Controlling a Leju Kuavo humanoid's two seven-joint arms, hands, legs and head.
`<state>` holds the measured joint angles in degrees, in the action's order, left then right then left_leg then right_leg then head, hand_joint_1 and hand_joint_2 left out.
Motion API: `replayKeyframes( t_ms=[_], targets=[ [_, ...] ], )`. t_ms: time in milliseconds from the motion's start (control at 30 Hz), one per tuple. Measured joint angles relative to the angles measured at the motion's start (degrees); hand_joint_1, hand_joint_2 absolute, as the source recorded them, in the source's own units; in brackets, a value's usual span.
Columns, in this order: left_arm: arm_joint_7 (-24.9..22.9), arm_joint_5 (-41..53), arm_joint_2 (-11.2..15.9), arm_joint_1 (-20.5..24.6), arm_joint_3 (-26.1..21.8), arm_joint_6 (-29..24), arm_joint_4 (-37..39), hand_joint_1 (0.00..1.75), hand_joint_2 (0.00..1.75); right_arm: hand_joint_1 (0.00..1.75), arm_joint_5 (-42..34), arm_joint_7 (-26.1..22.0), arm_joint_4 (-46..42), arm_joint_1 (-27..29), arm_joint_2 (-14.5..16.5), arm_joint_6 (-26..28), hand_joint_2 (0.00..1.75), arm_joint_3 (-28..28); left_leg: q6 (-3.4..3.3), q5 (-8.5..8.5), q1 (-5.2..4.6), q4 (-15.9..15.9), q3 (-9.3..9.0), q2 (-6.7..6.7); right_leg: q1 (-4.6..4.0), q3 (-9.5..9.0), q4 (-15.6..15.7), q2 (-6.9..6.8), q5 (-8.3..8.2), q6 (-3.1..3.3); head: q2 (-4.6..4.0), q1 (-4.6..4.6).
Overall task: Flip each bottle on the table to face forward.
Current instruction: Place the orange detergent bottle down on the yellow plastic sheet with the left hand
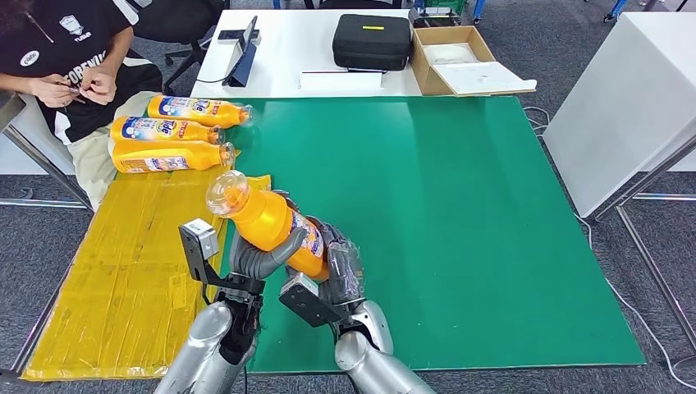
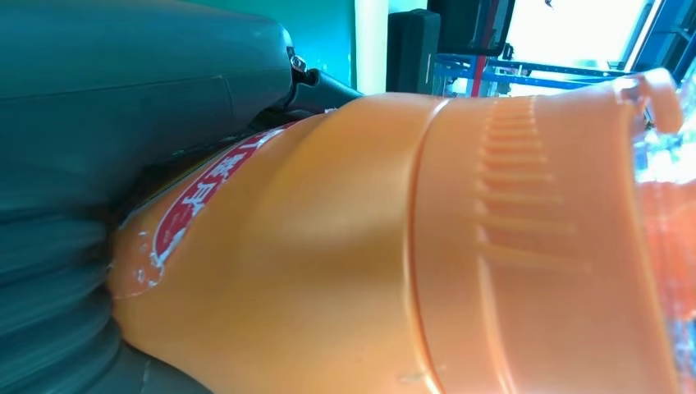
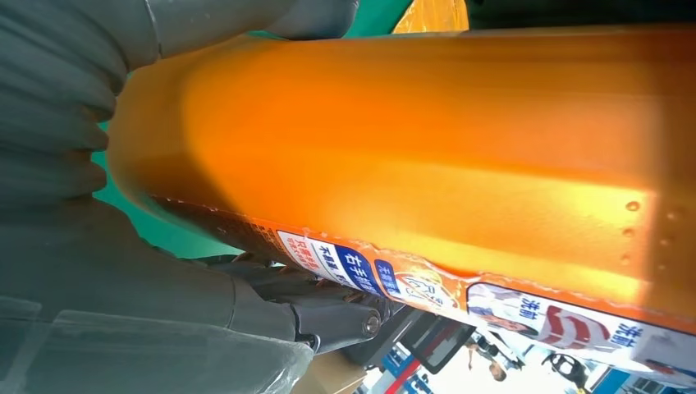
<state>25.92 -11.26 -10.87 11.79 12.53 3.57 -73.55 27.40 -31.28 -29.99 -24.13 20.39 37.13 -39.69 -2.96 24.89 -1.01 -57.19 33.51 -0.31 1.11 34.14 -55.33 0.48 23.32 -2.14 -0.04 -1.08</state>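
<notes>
The bench (image 1: 460,230) has three bottles (image 1: 172,131) lying at its far left corner. A fourth bottle (image 1: 271,226) is up in the air near the front edge. The left hand (image 1: 261,256) and right hand (image 1: 335,271) both wrap their fingers round it. Turn it slowly and keep it tight, because it looks slippery.

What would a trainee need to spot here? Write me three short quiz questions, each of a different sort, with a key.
1. True or false: both hands hold the raised orange detergent bottle.
2. How many orange bottles lie on the table near the seated person?
3. Which colour is the mat below the held bottle: A green, B yellow, C white?

Key: 1 true, the left hand and right hand both grip it. 2 three. 3 A.
</notes>
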Motion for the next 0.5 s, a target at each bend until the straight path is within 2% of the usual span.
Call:
replayKeyframes(
  t_ms=[100,133,233,300,400,500],
  targets=[
    [0.05,0.04,-0.03,0.05,0.01,-0.10,0.00,1.75,1.75,0.31,0.04,-0.38,0.00,0.05,0.01,0.02,1.75,0.30,0.00,0.00,0.00,0.00,0.00,0.00,0.00,0.00,0.00,0.00,0.00,0.00,0.01,0.00],
    [0.21,0.22,-0.06,0.10,0.01,-0.35,-0.01,1.75,1.75,0.00,-0.06,-0.77,-0.01,0.11,-0.01,0.04,1.75,0.41,0.00,0.00,0.00,0.00,0.00,0.00,0.00,0.00,0.00,0.00,0.00,0.00,0.01,-0.01],
    [1.15,1.58,-0.11,0.39,-0.05,-2.21,-0.33,1.75,1.75,0.00,-0.92,-2.08,-1.27,1.17,-0.45,-0.23,1.75,0.82,0.00,0.00,0.00,0.00,0.01,-0.02,0.00,-0.02,-0.01,0.00,0.00,0.00,0.01,0.00],
    [1.63,2.88,-0.07,0.50,-0.45,-4.03,-0.92,1.75,1.75,0.00,-1.36,-1.74,-5.21,3.18,-1.38,-1.44,1.75,1.29,0.00,0.00,0.00,0.00,0.02,-0.03,0.00,-0.02,-0.01,-0.01,0.00,0.00,0.01,0.01],
    [2.36,5.60,0.16,0.49,-1.76,-7.52,-1.58,1.75,1.75,0.00,-0.22,0.71,-16.48,8.17,-3.60,-4.56,1.75,2.10,0.00,0.01,0.00,0.00,0.05,-0.05,0.00,-0.01,0.00,-0.01,0.00,0.00,0.01,0.00],
    [4.11,10.47,0.79,0.17,-3.45,-13.27,-2.10,1.75,1.75,0.00,3.22,2.13,-30.84,14.12,-6.94,-6.17,1.75,2.76,0.01,0.02,0.00,0.00,0.09,-0.12,0.00,0.01,0.00,-0.04,0.01,0.00,0.00,-0.01]
  ],
)
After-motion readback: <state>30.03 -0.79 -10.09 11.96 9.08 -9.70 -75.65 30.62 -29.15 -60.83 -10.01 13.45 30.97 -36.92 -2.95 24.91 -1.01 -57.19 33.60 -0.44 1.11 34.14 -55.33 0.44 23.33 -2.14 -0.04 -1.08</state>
